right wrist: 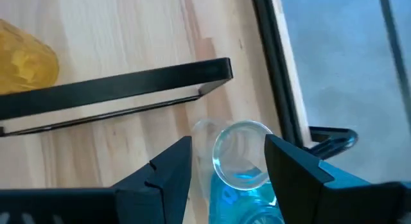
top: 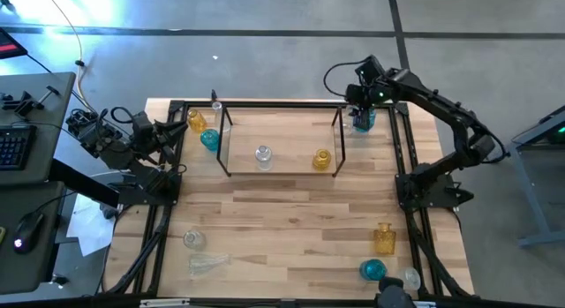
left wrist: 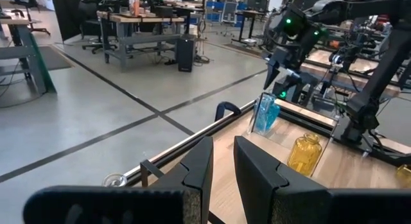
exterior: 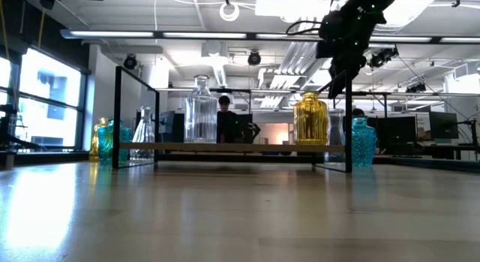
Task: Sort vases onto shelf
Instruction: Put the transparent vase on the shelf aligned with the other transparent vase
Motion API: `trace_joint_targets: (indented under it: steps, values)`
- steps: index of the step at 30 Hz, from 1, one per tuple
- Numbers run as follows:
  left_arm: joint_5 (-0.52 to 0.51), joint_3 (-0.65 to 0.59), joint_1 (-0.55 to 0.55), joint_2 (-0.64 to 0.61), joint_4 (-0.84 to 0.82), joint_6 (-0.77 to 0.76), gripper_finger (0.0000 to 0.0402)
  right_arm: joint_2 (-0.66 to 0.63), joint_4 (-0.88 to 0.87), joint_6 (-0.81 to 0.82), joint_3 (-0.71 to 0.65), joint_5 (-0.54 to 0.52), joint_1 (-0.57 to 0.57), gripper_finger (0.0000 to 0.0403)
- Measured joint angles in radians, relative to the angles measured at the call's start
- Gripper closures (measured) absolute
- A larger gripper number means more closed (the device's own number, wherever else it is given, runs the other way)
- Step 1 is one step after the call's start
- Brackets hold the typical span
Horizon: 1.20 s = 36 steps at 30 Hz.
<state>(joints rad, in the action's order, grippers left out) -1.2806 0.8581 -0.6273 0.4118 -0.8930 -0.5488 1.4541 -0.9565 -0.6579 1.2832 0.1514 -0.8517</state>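
The shelf (top: 282, 106) stands at the table's far middle. A clear vase (top: 263, 155) and an amber vase (top: 322, 159) stand upright on its floor. Just off its right end a blue vase (top: 363, 122) stands on the table. My right gripper (right wrist: 228, 153) hangs open a little above a clear vase beside it, pointing steeply down. Its fingers stand to either side of the clear vase's mouth (right wrist: 243, 153), clear of it. My left gripper (left wrist: 223, 166) waits at the table's far left, held about level, with a narrow gap between its fingers and nothing in it.
Amber (top: 196, 121), blue (top: 209, 139) and clear vases stand left of the shelf. Near right are an amber (top: 384, 239), a blue (top: 373, 270) and a clear vase. Near left are two clear ones (top: 194, 240), one lying down. A black frame (top: 402, 158) edges the table.
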Motion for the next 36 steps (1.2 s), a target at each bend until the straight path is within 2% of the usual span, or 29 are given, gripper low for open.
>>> trace_joint_targets:
  steps: [11,36]
  values:
    - [0.015,0.0,0.0,0.0,0.0,0.002,0.0346,0.046,-0.013,0.01,-0.009,0.027,-0.006,0.0226]
    - [0.02,0.0,0.0,0.0,0.0,0.003,0.0346,0.052,-0.04,0.056,-0.01,0.085,-0.039,0.0226]
